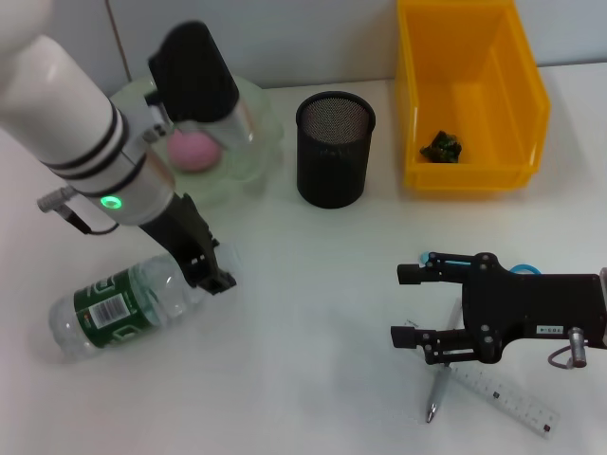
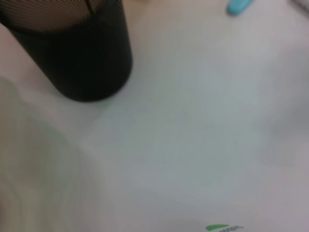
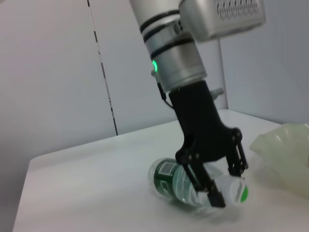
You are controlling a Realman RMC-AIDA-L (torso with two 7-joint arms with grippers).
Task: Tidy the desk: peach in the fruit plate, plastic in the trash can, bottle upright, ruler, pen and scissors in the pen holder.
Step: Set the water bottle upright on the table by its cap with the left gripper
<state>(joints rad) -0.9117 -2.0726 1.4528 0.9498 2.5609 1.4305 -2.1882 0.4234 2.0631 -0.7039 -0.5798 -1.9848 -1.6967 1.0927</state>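
We are closing our left tool [image 1: 211,270] around the neck end of the one bottle [image 1: 128,308], which is lying on its side on the tabletop [image 1: 313,332], its body stretching toward 8 o'clock from the fingers. Our right tool [image 1: 410,305] is resting open at 9 o'clock of its arm, over one pen [image 1: 438,391] and one ruler [image 1: 503,396]. We are also seeing one peach [image 1: 193,150] in the fruit plate [image 1: 256,133] and one pen holder [image 1: 334,149].

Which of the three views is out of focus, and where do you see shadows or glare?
Left wrist view: everything soft, the pen holder a dark blur. Head view: sharp, with soft shadows under the bottle and right gripper. Right wrist view: left gripper crisp at the bottle; no strong glare.
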